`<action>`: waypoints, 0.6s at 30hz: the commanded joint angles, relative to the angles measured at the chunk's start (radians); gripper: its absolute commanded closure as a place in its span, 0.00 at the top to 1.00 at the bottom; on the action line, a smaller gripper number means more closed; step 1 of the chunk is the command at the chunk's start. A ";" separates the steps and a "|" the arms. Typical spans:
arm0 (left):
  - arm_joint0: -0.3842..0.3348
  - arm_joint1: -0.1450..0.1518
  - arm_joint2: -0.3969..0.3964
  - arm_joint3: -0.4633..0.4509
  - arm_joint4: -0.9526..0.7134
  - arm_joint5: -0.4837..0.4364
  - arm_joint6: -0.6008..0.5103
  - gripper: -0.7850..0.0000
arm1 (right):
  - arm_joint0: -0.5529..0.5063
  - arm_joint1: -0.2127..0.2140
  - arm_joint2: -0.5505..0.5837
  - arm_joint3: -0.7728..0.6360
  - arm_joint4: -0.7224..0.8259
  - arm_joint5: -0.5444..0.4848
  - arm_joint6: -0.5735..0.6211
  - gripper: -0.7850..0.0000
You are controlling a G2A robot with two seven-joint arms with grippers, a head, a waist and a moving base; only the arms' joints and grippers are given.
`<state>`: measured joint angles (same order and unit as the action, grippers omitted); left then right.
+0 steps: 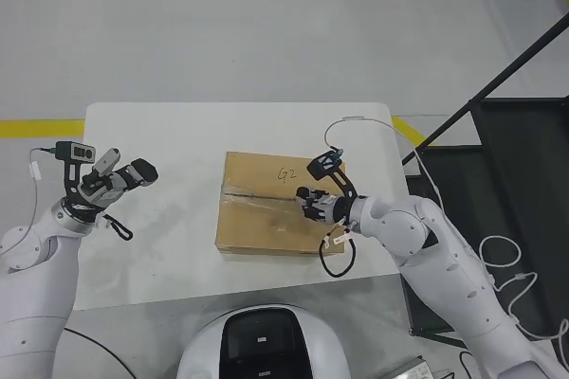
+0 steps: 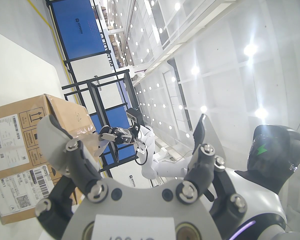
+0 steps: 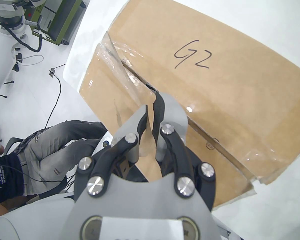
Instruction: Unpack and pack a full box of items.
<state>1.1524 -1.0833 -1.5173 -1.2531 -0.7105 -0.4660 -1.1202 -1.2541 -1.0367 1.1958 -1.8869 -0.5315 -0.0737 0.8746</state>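
Observation:
A closed cardboard box [image 1: 266, 204] marked "G2" lies in the middle of the white table [image 1: 171, 133]. A strip of clear tape [image 3: 117, 58] is peeled up from the seam between its top flaps. My right gripper [image 1: 308, 199] sits over that seam, near the box's right end, shut on the tape's loose end [image 3: 151, 108]. My left gripper [image 1: 137, 175] hangs above the table's left side, well apart from the box, open with nothing between its fingers [image 2: 47, 128]. From the left wrist, the box's labelled side [image 2: 17, 151] and the right gripper [image 2: 107, 136] with the tape are visible.
A dark metal rack [image 1: 512, 189] stands just off the table's right edge. A black cable loop [image 1: 337, 261] hangs by the box's near right corner. A green cart [image 3: 57, 8] stands on the floor beyond the table.

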 commanded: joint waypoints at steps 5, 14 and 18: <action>0.000 0.000 0.000 0.000 0.000 0.000 0.000 1.00 | -0.026 0.009 0.039 -0.011 0.003 -0.016 0.027 0.00; 0.000 0.000 0.000 0.000 0.000 0.000 0.000 1.00 | -0.039 0.018 0.088 0.002 0.008 -0.029 0.047 0.00; 0.000 0.000 0.000 0.000 0.000 0.000 0.000 1.00 | -0.037 0.020 0.098 0.013 0.015 -0.036 0.052 0.00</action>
<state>1.1524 -1.0833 -1.5173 -1.2531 -0.7105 -0.4660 -1.1202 -1.2924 -1.0169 1.2914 -1.8785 -0.5193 -0.1075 0.9255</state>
